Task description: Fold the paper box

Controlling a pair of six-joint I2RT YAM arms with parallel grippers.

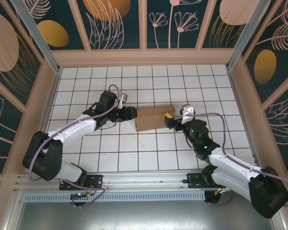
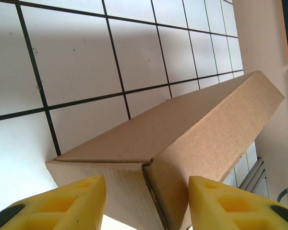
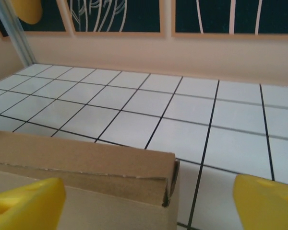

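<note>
— How do the jaws stand?
— The right gripper (image 3: pixel 149 201) is spread wide and holds nothing, its yellow fingers (image 3: pixel 24 203) on either side of one end of the paper box (image 3: pixel 81 167). The left gripper (image 2: pixel 147 206) is parted too, at the other end's corner. I cannot tell whether it touches.
— And the box itself?
— A long box with raised sides, of brown corrugated cardboard, lying between them on the white tiled table (image 1: pixel 134 148). Beyond is a leaf-patterned panel wall (image 1: pixel 173 24).

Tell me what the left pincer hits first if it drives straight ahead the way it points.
The paper box: its near end sits right ahead, between the left pincer's spread fingers. It looks very close, though the exact gap is unclear.
</note>
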